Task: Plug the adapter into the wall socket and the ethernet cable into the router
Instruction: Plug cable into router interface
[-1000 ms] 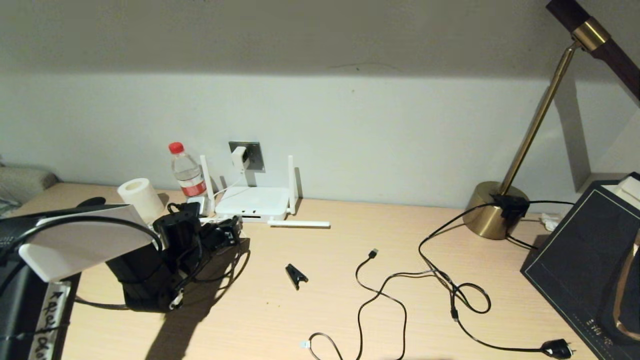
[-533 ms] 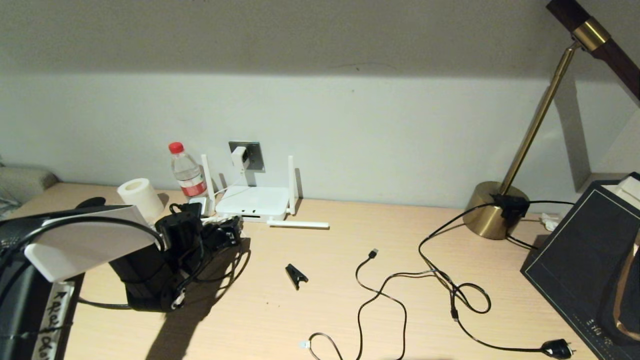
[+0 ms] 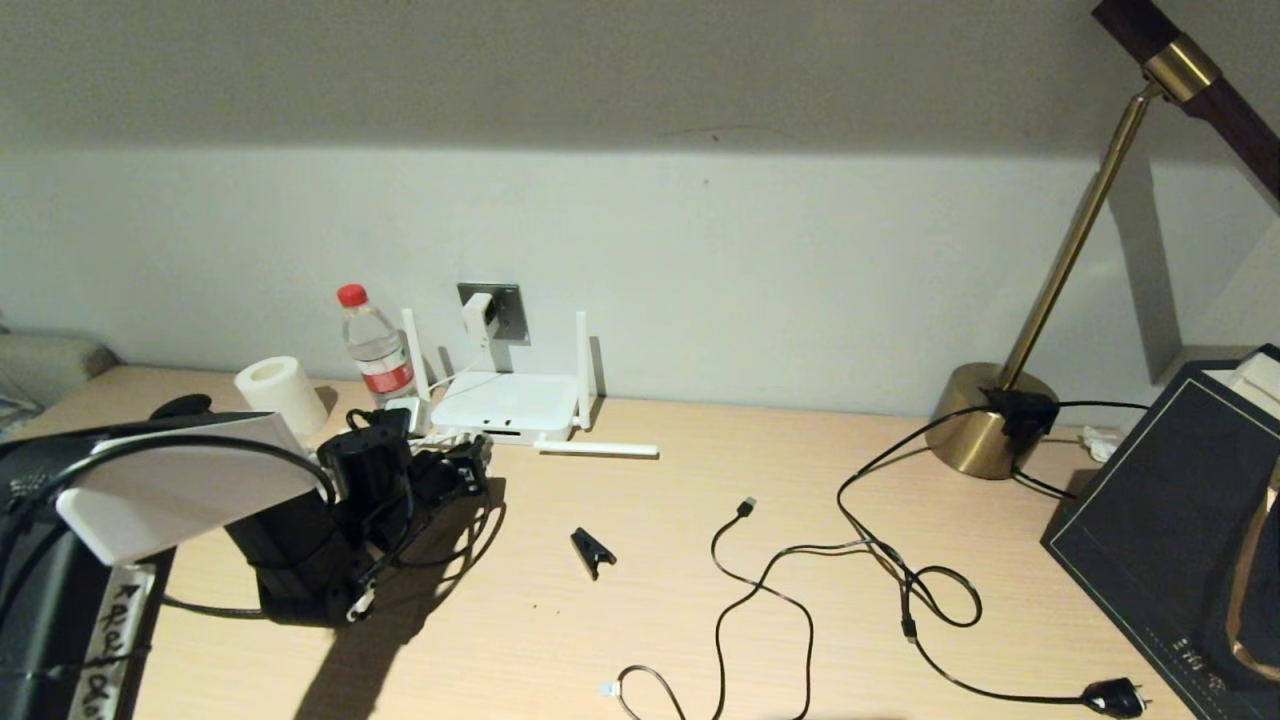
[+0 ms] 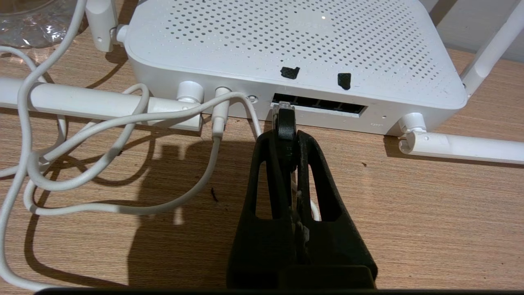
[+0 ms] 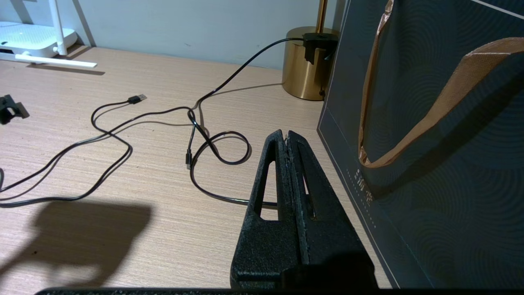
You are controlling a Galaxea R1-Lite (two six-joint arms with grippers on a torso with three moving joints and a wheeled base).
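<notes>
- Left gripper (image 4: pixel 286 135) is clamped on the ethernet cable (image 4: pixel 285 123); clear plug tip sits right at the router (image 4: pixel 286 41), at the near end of its port slot (image 4: pixel 318 107).
- To seat it: keep plug level, square to slot, push straight in.
- Adapter (image 3: pixel 478 316) is already in the wall socket (image 3: pixel 508 310), behind the router.
- Only the left wrist view shows the plug tip; head view hides it.
- Right gripper (image 5: pixel 287 139) is closed and empty, far from the router.

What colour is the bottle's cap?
Red, seen best in the head view: the cap tops the water bottle.
</notes>
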